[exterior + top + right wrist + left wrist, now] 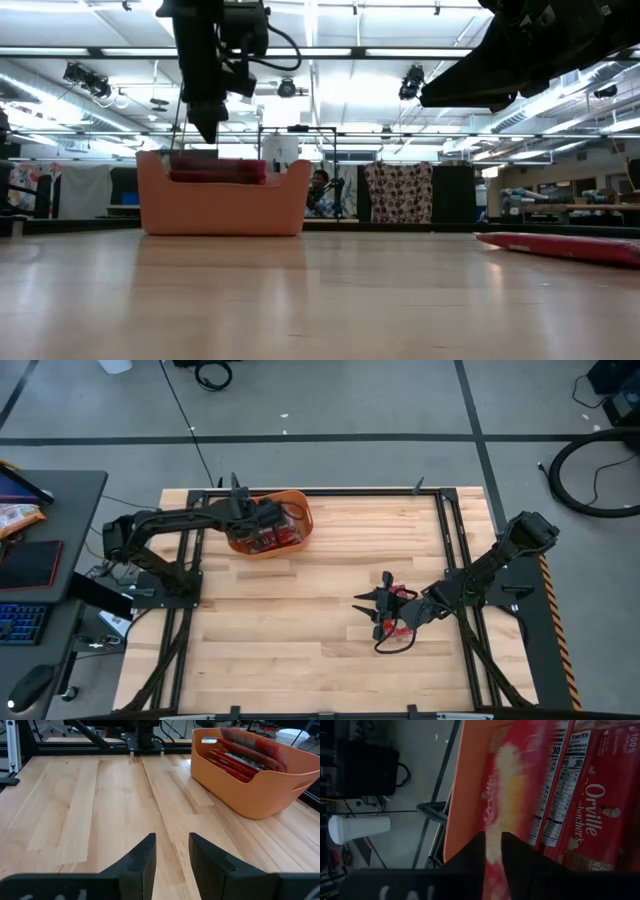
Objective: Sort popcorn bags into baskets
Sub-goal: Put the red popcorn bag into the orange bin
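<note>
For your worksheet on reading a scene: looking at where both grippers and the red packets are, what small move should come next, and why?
Probably the right gripper should lower onto the popcorn bag lying flat on the table under it. Its fingers stand apart with nothing between them, and the left gripper is over the packets in the orange basket.

The left arm is reaching out along the counter's far edge, its left end effector (pixel 268 518) pointing down, fingers (pixel 520 855) standing a narrow slit apart. The right arm is angling in low, its right end effector (pixel 172 851) parted, holding nothing.
</note>
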Available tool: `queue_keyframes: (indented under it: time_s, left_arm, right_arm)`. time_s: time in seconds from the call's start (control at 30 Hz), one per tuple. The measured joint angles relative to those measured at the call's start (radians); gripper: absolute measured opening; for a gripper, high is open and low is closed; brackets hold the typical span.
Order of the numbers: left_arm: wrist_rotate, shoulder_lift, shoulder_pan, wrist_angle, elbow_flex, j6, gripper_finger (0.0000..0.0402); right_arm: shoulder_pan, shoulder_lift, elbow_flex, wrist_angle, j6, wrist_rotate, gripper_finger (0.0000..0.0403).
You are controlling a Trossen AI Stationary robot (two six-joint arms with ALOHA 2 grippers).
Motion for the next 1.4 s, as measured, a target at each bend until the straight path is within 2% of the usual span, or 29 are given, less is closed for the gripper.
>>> queue_keyframes:
  time_s: [0.27,0.57,0.8,0.9,1.17,1.4]
  left_arm:
    - [0.001,-0.002,-0.064,0.001,0.000,0.004,0.0113]
    - [0.050,-0.005,-0.263,0.043,0.040,0.006,0.0116]
    - [0.069,-0.080,-0.366,0.084,0.000,0.022,0.0116]
    - [0.097,-0.151,-0.367,0.092,-0.059,-0.012,0.0117]
    - [0.147,-0.395,-0.366,0.251,-0.301,-0.102,0.0117]
    - [0.191,-0.568,-0.380,0.479,-0.455,-0.191,0.0117]
  right_arm:
    - [0.000,0.000,0.000,-0.001,0.000,0.000,0.0120]
    - [0.000,0.000,0.000,-0.002,0.000,0.000,0.0121]
    - [0.000,0.000,0.000,-0.007,0.011,0.000,0.0121]
    - [0.000,0.000,0.000,-0.011,0.017,-0.003,0.0121]
    - [-0.001,0.000,0.001,-0.022,0.033,-0.003,0.0120]
    - [-0.001,0.000,0.001,-0.014,0.033,0.002,0.0120]
